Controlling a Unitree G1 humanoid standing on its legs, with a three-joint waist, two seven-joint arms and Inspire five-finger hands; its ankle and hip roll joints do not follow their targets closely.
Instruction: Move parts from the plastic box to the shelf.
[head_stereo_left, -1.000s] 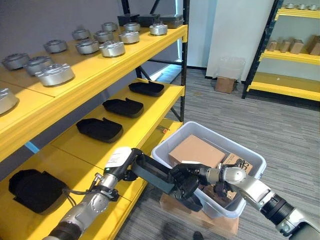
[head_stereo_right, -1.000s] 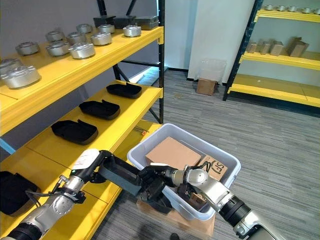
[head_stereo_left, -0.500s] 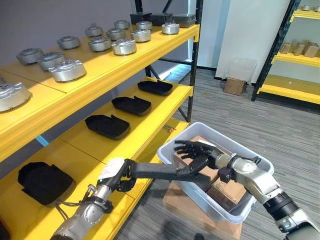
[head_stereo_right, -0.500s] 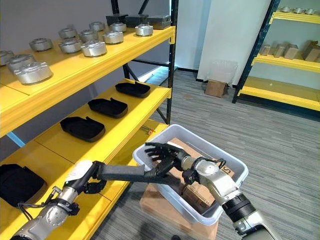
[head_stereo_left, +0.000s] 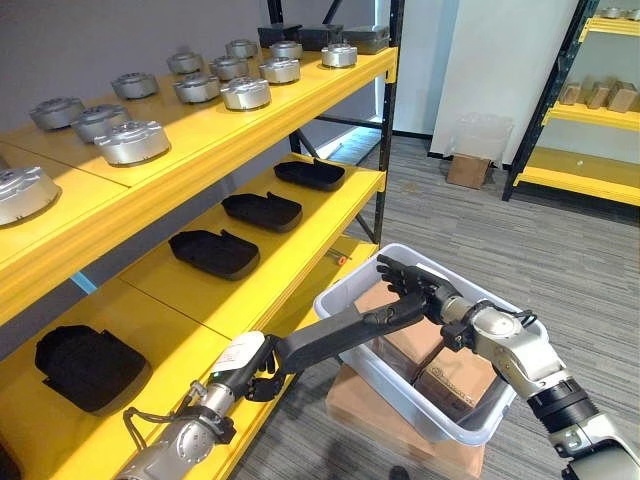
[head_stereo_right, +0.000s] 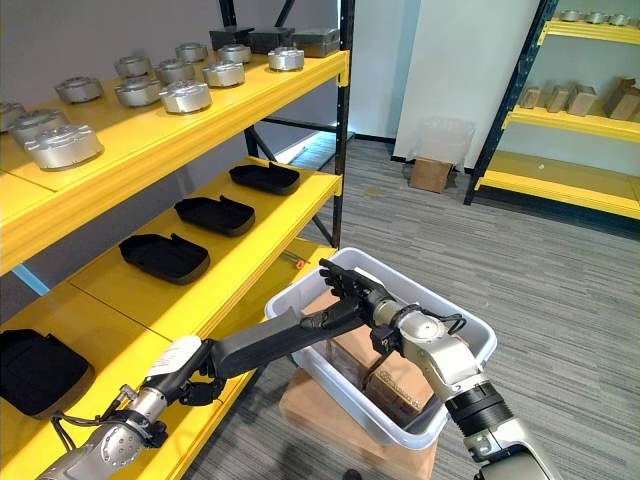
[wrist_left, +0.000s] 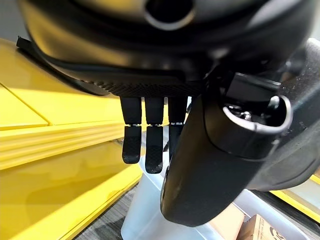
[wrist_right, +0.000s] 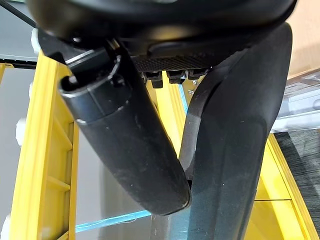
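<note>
Black part (head_stereo_left: 330, 335): a long, slightly curved dark piece, lifted in the air and slanting up from near left to far right. Its far end is over the near-left corner of the plastic box, its near end over the edge of the lowest shelf board.
Left hand (head_stereo_left: 258, 360): at the part's near end, with its fingers clenched round it. In the left wrist view the fingers (wrist_left: 146, 146) curl down beside the thumb.
Right hand (head_stereo_left: 418, 288): at the part's far end, above the box. It is spread open beside the part, and the fingertips reach out past it to the left. In the right wrist view the part (wrist_right: 235, 130) runs close beside the thumb.
Plastic box (head_stereo_left: 385, 385): pale grey and open-topped, to the right of the shelf, resting on a flat cardboard carton (head_stereo_left: 365, 420) on the floor.
Box contents: brown cardboard packs (head_stereo_left: 455, 380) lie inside, under the right hand.
Shelf (head_stereo_left: 200, 305): yellow boards on a dark frame, along the left.
Middle board: black tray-like parts (head_stereo_left: 212, 252) lie in a row, well apart.
Same board: one more black part (head_stereo_left: 88, 365) lies at the near left.
Top board: round silver parts (head_stereo_left: 130, 140) stand in rows.
Far right: a second yellow rack (head_stereo_left: 590, 185), with a small cardboard box (head_stereo_left: 468, 170) on the floor nearby.
</note>
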